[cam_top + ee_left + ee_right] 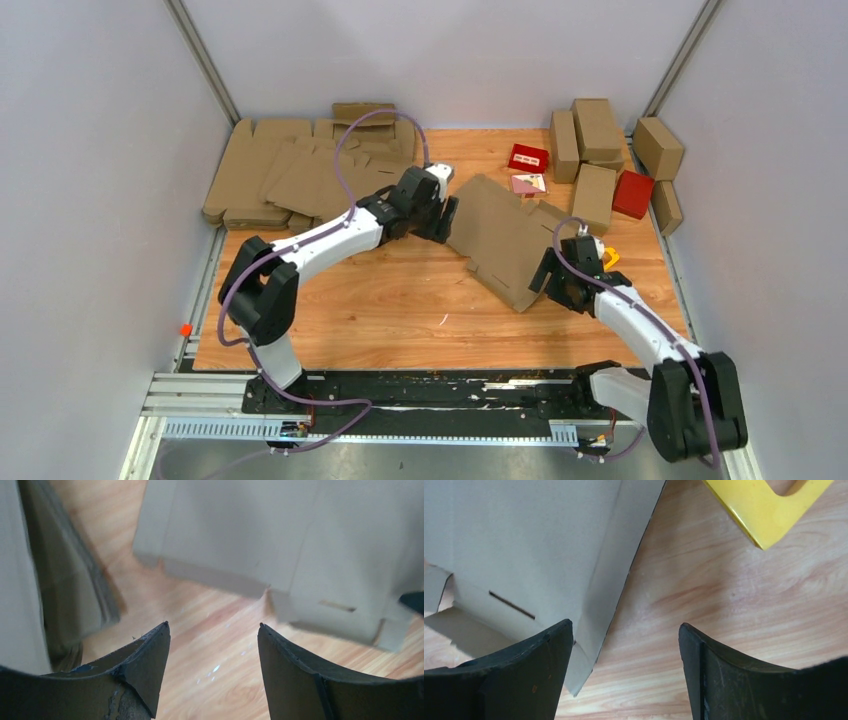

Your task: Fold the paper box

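Fingers (145, 665) of the left gripper (214, 627) stand apart with only bare wood between them, gripping nothing. From its base at the near left edge of the table (380, 300), the left arm (320, 240) rises to a bent elbow. Its white forearm then stretches away and to the right, low over the wood. In the top view the left gripper (440, 215) sits at the far-left edge of the paper box (505, 240). The left wrist view shows the paper box (280, 535) ahead of the fingertips, not between them. A stack of flat brown blanks (290, 170) lies behind this arm, at the table's far left.

The paper box is an unfolded sheet, lying mostly flat right of centre, turned on a diagonal between the two grippers.

The right arm (640, 325) starts at the near right corner, folds at a bulky elbow, and reaches away and leftward. Its right gripper (555, 275) sits at the sheet's near-right corner. The fingers (734, 680) of the right gripper (626, 627) are also spread, over bare wood. The paper box (524, 535) has its edge running down to the left finger, and whether they touch is unclear. A yellow piece (764, 510) lies just beyond. Finished brown boxes (595, 150) and red boxes (632, 193) sit at the far right.
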Available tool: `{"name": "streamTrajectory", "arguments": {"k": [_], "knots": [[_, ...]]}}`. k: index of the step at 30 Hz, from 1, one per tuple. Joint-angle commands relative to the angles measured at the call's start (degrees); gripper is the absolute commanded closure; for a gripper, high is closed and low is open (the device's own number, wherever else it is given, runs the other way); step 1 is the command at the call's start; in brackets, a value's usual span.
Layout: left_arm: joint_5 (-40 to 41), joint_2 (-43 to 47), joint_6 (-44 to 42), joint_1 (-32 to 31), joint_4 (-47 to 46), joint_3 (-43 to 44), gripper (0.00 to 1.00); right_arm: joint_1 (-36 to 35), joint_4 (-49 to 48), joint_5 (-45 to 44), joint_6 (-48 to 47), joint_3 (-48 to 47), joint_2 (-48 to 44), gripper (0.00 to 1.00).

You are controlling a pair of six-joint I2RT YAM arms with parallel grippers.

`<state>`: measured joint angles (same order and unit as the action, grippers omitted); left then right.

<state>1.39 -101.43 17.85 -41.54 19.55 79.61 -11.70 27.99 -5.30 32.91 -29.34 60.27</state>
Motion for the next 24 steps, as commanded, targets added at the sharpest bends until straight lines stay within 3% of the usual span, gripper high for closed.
{"name": "streamTrajectory", "arguments": {"k": [1,6,7,8,10,11,12,15,24], "knots": [[6.47,9.52,-1.05,0.05,-1.13,-6.9,0.28,1.75,-6.76,3.06,-1.39,-3.78,6.18,0.23],[8.1,17.75,0.03,0.04,-6.41,-17.49,0.28,4.78,-11.89,8.82,-2.52,-3.98,12.61,0.33],[9.15,20.18,-0.19,0.05,-7.99,-20.33,0.28,5.37,-12.24,9.74,-3.03,-4.2,13.35,0.4],[10.05,21.82,-0.53,0.04,-9.28,-22.17,0.28,5.84,-12.22,10.95,-3.76,-4.72,14.1,0.55],[9.87,25.55,-1.34,0.02,-12.31,-26.02,0.28,6.07,-10.95,11.56,-4.92,-5.97,14.42,0.74],[8.75,27.38,-1.57,0.05,-14.0,-27.66,0.28,6.08,-10.4,11.33,-5.34,-6.45,13.99,0.92],[7.03,29.15,-1.55,0.04,-15.74,-29.37,0.27,6.08,-9.71,10.75,-5.78,-6.91,13.35,0.99],[1.75,33.24,-0.99,0.01,-21.55,-33.75,0.27,6.04,-7.39,8.38,-6.16,-7.54,9.83,1.0],[2.14,36.16,1.54,1.02,-27.84,-40.24,0.21,6.08,0.01,8.62,-8.37,-11.37,-7.08,1.0]]}}
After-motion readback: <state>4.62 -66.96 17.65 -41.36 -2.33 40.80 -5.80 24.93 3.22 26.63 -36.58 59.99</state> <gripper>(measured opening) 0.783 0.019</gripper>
